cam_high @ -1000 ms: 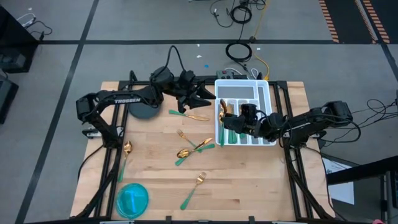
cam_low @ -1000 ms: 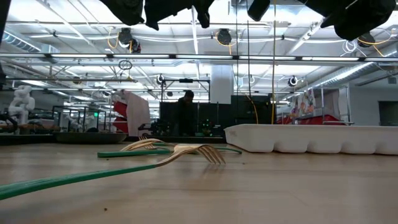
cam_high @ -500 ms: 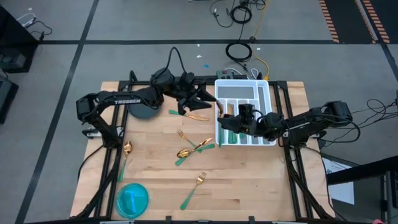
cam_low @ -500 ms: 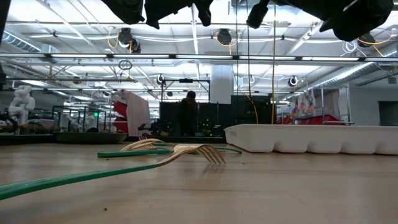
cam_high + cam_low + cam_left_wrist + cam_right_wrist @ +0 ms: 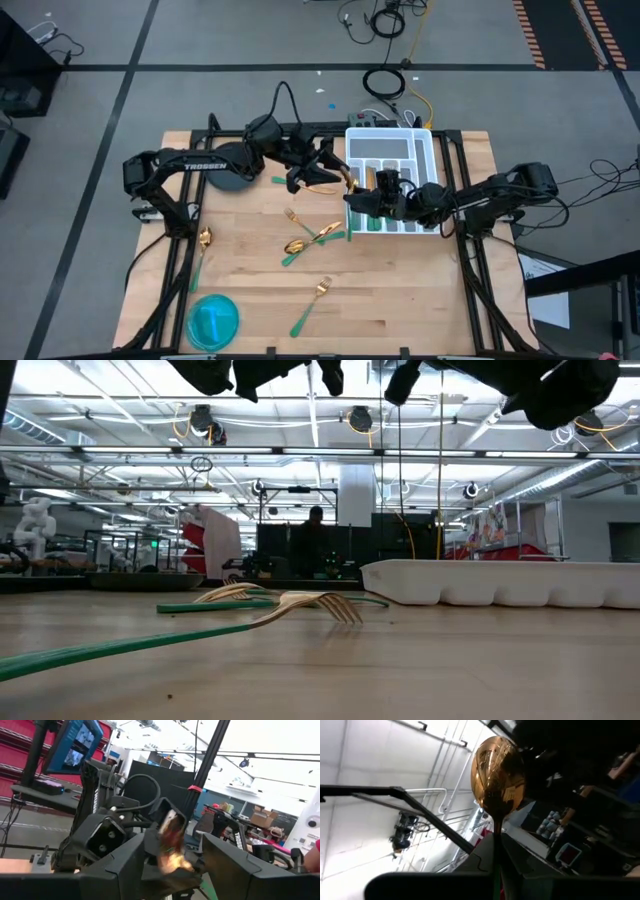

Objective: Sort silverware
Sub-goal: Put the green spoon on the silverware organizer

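The right gripper (image 5: 358, 196) is clamped on the green handle of a gold spoon (image 5: 498, 773), whose bowl stands up just past its fingertips in the right wrist view. It hangs above the near-left corner of the white compartmented tray (image 5: 400, 150), most of which lies behind it and to its right.

The left gripper (image 5: 335, 172) is directly opposite, just beside the right one, its fingers (image 5: 231, 865) standing apart with the spoon's gold bowl showing between them in the left wrist view. Whether they touch the spoon cannot be told.

Below and just in front of the left gripper, a piece with a green handle and gold head (image 5: 303, 184) lies on the wooden surface (image 5: 400, 300). Nearer the front, a fork, a knife and a spoon (image 5: 305, 235) lie crossed in a small cluster, and another fork (image 5: 311, 305) lies alone further forward still. Well off to the left gripper's left, a spoon (image 5: 202, 252) rests near the surface's edge, with a blue round dish (image 5: 213, 320) in front of it. A dark round plate (image 5: 232, 178) sits under the left arm.
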You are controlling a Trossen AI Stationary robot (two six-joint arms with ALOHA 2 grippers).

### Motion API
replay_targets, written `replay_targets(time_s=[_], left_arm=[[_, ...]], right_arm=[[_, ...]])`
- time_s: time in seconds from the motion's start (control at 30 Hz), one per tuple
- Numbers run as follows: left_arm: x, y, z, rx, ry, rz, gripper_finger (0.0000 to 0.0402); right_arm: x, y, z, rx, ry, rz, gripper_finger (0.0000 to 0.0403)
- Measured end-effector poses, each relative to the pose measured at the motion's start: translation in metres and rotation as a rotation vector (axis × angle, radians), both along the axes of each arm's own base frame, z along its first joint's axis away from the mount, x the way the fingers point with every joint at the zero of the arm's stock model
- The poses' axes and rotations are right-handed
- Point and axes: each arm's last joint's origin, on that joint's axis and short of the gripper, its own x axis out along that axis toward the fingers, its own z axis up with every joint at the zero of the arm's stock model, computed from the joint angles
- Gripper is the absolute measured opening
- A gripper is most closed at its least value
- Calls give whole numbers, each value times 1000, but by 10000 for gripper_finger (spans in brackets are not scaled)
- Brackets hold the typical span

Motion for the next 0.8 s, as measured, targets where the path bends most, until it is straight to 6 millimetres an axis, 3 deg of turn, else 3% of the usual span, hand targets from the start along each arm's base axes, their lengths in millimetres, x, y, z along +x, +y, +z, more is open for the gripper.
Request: replay_targets(time_s=[0.57, 0.8], left_arm=[[1, 1, -1, -14, 13, 36, 199], [1, 1, -1, -13, 12, 36, 138]], right_arm=[[9, 0, 4, -37, 16, 20, 0], [9, 0, 4, -35, 15, 18, 0]])
